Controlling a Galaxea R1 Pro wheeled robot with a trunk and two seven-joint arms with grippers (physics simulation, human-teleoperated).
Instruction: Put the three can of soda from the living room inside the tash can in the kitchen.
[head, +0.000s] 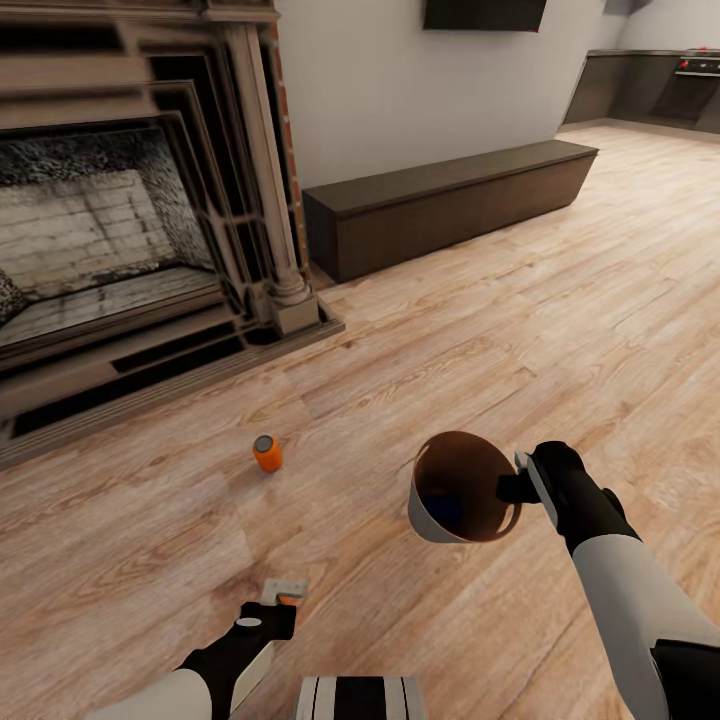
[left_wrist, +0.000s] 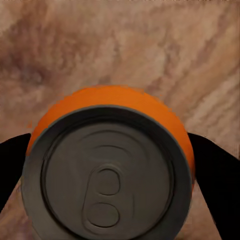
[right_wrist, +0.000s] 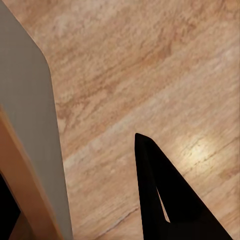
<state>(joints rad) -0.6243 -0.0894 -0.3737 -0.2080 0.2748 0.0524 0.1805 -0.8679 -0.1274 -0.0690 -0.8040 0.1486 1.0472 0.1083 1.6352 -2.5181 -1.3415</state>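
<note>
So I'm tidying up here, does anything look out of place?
Yes: a soda can stands alone on the wood floor near the fireplace. The right gripper holds the trash can tilted by its rim; the left gripper grips another can.

The light wood plank floor (head: 500, 330) carries everything here. 1 orange soda can (head: 267, 453) with a dark grey top stands upright on it, out in the open in front of the fireplace (head: 130, 230). The fireplace base and a long dark low bench (head: 450, 200) rest on the floor along the wall.
</note>
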